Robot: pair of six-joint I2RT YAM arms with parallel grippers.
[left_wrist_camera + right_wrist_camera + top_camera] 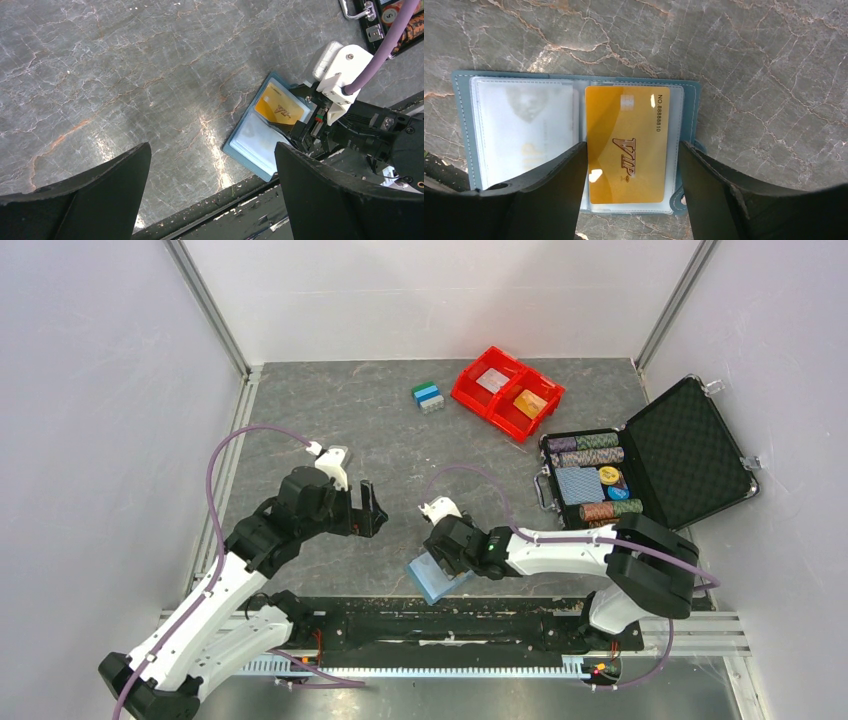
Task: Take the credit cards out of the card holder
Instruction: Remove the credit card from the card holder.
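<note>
The holder (460, 110) lies spread open on the desk (749, 60), low centre in the top view. It has an orange card (626, 115) in one pocket and a pale card (524, 125) in the other. The right tool (633, 145) straddles the orange card, jaws apart and gripping nothing, probably lined up to pinch it. The left tool (211, 150) hangs wide open and empty, leaving room.

card holder (437, 585): part under right end effector (438, 562) | whitish credit card (524, 125): print blurred
</note>
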